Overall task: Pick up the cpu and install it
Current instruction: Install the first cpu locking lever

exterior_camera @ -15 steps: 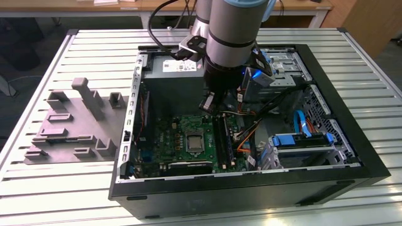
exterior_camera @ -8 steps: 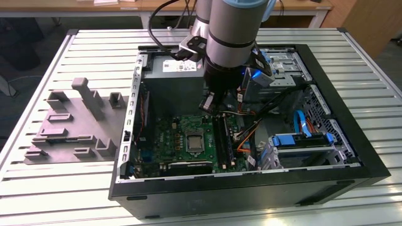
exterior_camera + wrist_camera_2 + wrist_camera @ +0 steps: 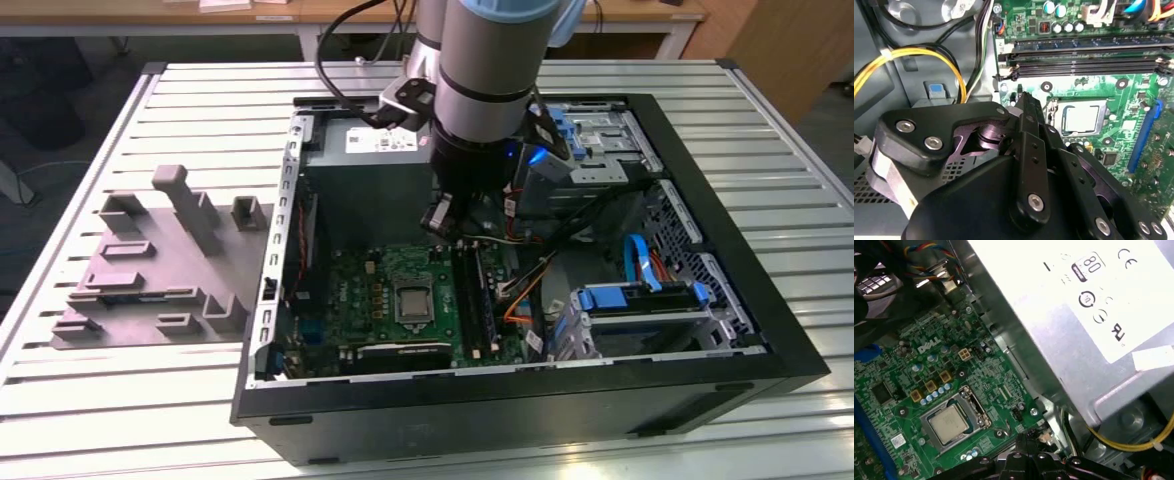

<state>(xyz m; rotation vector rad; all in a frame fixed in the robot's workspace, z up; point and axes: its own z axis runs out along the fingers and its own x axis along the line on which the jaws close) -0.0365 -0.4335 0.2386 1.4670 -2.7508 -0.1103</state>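
Note:
The cpu [image 3: 1081,119] is a small square chip with a silvery lid. It lies flat in the metal socket frame [image 3: 1054,120] on the green motherboard [image 3: 1134,95], and it appears as the cpu [image 3: 948,421] in the first wrist view too. My gripper [image 3: 1025,100] hangs above the board, a short way off to the side of the socket, fingers pressed together with nothing between them. In the exterior view the gripper [image 3: 446,228] is inside the open computer case, near the far end of the memory slots.
The black case wall [image 3: 534,400] rings the work area. A grey power supply box [image 3: 1089,315] with a white label stands close beside the gripper. Yellow and black cables [image 3: 914,55], memory slots [image 3: 1084,57] and blue drive brackets [image 3: 641,295] crowd the inside. A grey fixture [image 3: 147,270] sits outside on the exterior view's left.

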